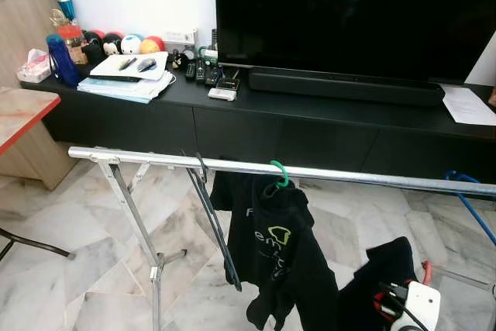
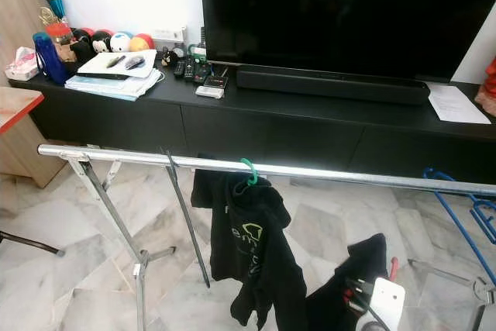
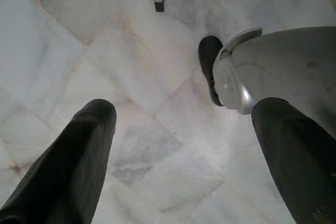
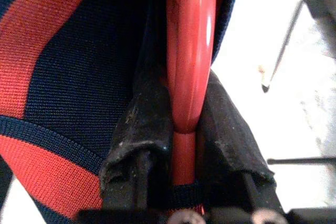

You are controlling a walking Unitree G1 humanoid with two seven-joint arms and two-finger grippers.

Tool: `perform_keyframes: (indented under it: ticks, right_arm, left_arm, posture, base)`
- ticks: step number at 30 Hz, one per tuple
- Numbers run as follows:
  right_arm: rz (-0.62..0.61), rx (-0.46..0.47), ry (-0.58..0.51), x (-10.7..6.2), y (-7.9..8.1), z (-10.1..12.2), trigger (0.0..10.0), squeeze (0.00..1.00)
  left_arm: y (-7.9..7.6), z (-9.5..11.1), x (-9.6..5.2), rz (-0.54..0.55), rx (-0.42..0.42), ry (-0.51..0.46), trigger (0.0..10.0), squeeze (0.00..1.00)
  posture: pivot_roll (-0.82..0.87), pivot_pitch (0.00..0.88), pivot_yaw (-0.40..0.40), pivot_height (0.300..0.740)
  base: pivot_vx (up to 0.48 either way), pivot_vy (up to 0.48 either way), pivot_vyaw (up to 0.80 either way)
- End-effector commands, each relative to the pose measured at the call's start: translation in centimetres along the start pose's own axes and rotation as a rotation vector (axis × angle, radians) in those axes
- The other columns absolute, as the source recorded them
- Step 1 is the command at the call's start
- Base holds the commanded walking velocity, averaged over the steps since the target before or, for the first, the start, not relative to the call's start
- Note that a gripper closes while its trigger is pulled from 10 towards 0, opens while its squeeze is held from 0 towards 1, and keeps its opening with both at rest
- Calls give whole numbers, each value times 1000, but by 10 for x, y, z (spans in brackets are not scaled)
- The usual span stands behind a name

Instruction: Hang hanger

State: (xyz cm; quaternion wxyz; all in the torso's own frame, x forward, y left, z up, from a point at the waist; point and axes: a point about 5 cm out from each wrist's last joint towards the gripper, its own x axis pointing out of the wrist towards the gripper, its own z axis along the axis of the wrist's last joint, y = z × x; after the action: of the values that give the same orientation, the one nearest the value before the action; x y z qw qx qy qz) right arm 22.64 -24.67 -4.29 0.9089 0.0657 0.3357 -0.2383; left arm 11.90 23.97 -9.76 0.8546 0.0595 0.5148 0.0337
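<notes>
Red hanger [image 4: 190, 66] w/ a striped garment [image 4: 68, 77] sits pinched in the right hand [image 4: 186, 129], low beside the rail [image 1: 349, 174] — cloth may snag or slip off en route. Left hand [image 3: 184, 145] hangs spread wide over the floor [image 3: 79, 51].

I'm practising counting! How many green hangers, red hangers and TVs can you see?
Green hanger: 1
Red hanger: 1, held in the right claw
TV: 1
Total: 3
</notes>
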Motion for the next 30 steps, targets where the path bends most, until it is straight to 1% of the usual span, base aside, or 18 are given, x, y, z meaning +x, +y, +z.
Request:
perform_keyframes:
  ticks: [1,2,4,5,6,11,12,14,16,17,20,21,23,24,25,28,30]
  right_arm:
    - [4,33,-32,1,1,5,10000,0]
    - [3,57,-42,1,0,5,10000,0]
    - [0,65,-50,1,0,5,10000,0]
    - [-7,79,-58,1,-1,6,10000,0]
    - [-9,84,-60,1,-1,6,10000,0]
    - [-14,80,-57,1,-4,4,10000,0]
    - [-3,52,-57,1,-4,4,10000,0]
    - [24,38,-47,1,-4,1,10000,0]
    - [30,29,-43,0,-5,0,10000,0]
    - [42,11,-37,0,-4,-1,10000,0]
    - [149,-195,-3,-2,4,-11,10000,0]
    - [154,-204,1,-2,4,-12,10000,0]
    - [144,-194,18,-3,0,-15,10000,0]
    - [107,-172,39,-3,-9,-19,10000,0]
    - [98,-166,46,-3,-11,-20,10000,0]
    - [92,-172,60,-4,-15,-23,10000,0]
    - [108,-187,94,-6,-16,-31,10000,0]
  left_arm:
    - [-4,-9,-1,-4,-21,17,10000,0]
    - [-8,-10,-1,-6,-25,18,10000,0]
    - [-10,-11,-1,-7,-20,23,10000,0]
    - [-15,-12,-1,-10,-6,30,10000,0]
    - [-17,-13,-1,-12,-1,32,10000,0]
    - [-28,-12,0,-27,-4,28,10000,0]
    - [-32,-11,0,-33,-9,24,10000,0]
    - [-39,-11,0,-43,-8,22,10000,0]
    - [-41,-11,0,-46,-8,22,10000,0]
    - [-42,-11,0,-48,-8,21,10000,0]
    - [-47,-11,0,-54,-11,19,10000,0]
    - [-47,-11,0,-54,-12,19,10000,0]
    - [-49,-11,0,-57,-12,19,10000,0]
    - [-52,-13,0,-60,-16,18,10000,0]
    - [-52,-13,0,-60,-17,18,10000,0]
    - [-52,-12,0,-60,-21,18,10000,0]
    - [-51,-12,0,-60,-21,20,10000,0]
  posture:
    - [1,44,-48,740]
    - [1,45,-47,740]
    - [-1,47,-45,740]
    - [-5,48,-44,740]
    - [-5,48,-44,740]
    - [-8,50,-46,740]
    - [-7,50,-47,740]
    - [-9,50,-52,740]
    - [-9,50,-53,740]
    - [-13,50,-55,740]
    - [-17,48,-59,740]
    - [-17,48,-59,740]
    - [-14,47,-63,740]
    - [-15,46,-65,740]
    - [-15,46,-65,740]
    - [-15,46,-65,740]
    - [-20,46,-62,740]
  base:
    - [0,0,0]
    - [0,0,0]
    - [0,0,0]
    - [0,0,0]
    - [0,0,0]
    - [0,0,0]
    - [0,0,0]
    - [0,0,0]
    - [0,0,0]
    - [0,0,0]
    - [0,0,0]
    - [0,0,0]
    - [0,0,0]
    - [0,0,0]
    - [0,0,0]
    - [0,0,0]
    - [0,0,0]
